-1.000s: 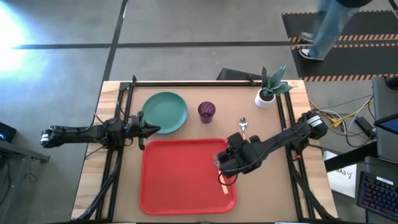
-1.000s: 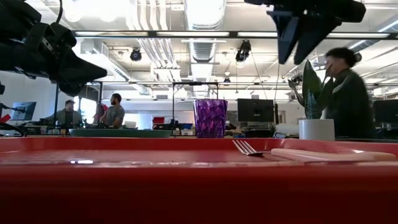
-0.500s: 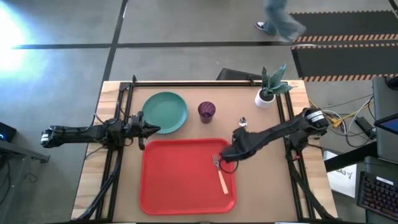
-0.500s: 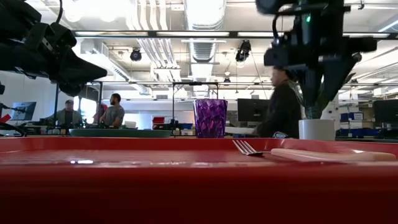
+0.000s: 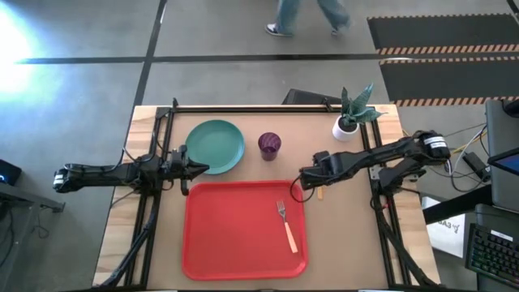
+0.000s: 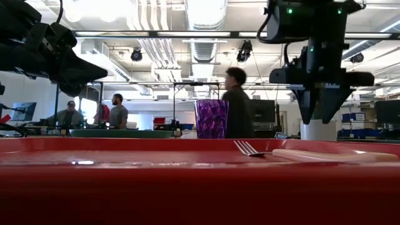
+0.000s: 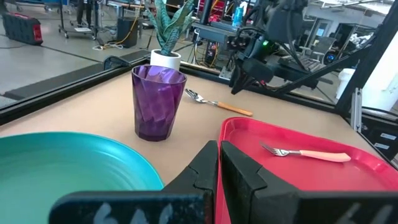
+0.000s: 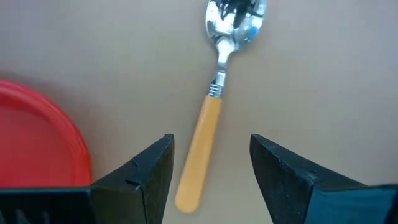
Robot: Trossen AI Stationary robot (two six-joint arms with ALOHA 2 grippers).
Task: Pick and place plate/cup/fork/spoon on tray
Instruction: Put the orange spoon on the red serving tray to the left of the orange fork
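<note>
The red tray (image 5: pixel 212 243) lies at the table's near middle, and the fork (image 5: pixel 286 225) lies flat on its right part. The spoon (image 8: pixel 214 93) lies on the table just past the tray's far right corner. My right gripper (image 8: pixel 210 146) is open above it, pointing down, one finger on each side of the orange handle and touching nothing; it also shows in the high view (image 5: pixel 310 180). The teal plate (image 5: pixel 216 146) and the purple cup (image 5: pixel 270 145) stand on the table beyond the tray. My left gripper (image 5: pixel 199 169) is shut beside the plate's near left edge.
A white pot with a green plant (image 5: pixel 350 118) stands at the far right, behind the spoon. Black frame rails (image 5: pixel 268 107) run along the table's far edge and sides. People move about in the room beyond the table.
My right gripper has gone from above the tray's right part toward the table's far right, off the tray, and now stands over the spoon. The fork has stayed flat on the tray. A person has walked past beyond the table.
</note>
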